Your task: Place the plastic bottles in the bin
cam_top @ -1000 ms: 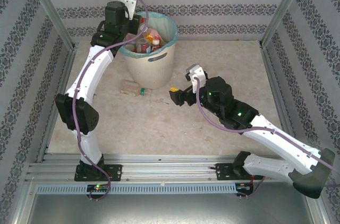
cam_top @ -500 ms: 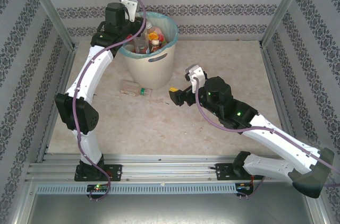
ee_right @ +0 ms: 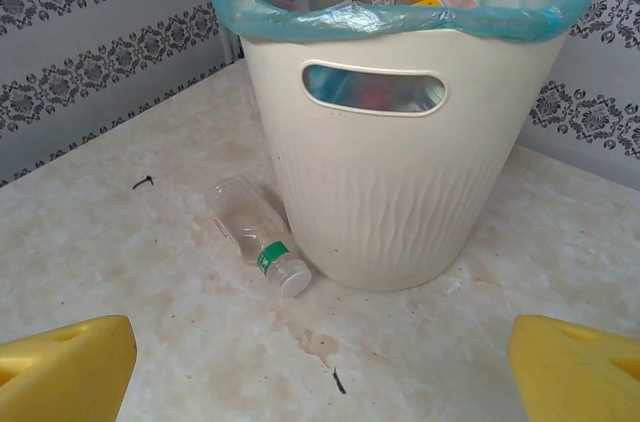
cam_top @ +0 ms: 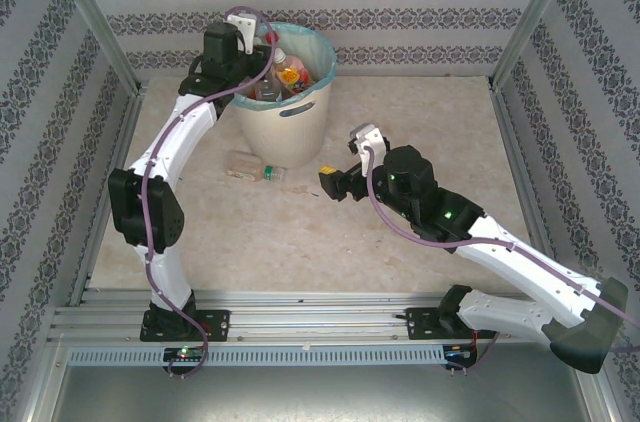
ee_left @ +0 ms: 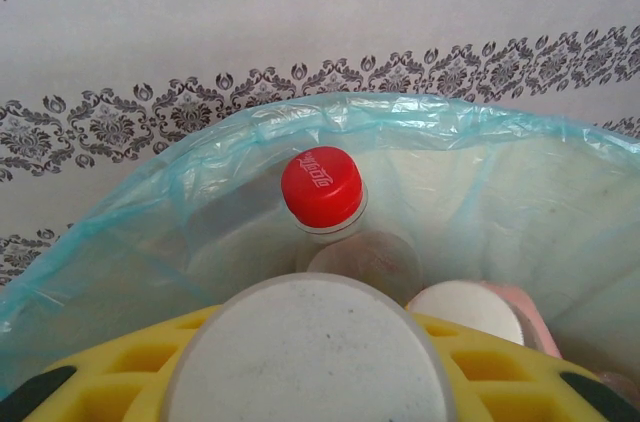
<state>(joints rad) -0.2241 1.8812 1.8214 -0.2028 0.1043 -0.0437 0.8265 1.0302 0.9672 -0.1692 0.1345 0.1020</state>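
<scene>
The bin [cam_top: 300,127] stood at the back of the surface [cam_top: 420,142] and contained several bottles, among them a red-capped bottle [ee_left: 321,185]. A clear bottle [ee_right: 252,232] lay on its side just beside the bin base. The left gripper [cam_top: 262,62] hung over the bin mouth, closed on a third bottle [ee_left: 315,352]. The right gripper [cam_top: 328,182] sat well above the surface, jaws wide, holding nothing.

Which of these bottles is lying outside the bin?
The clear bottle with the green label and white cap, lying on its side on the table beside the bin. The other bottles are inside or over the bin.
</scene>
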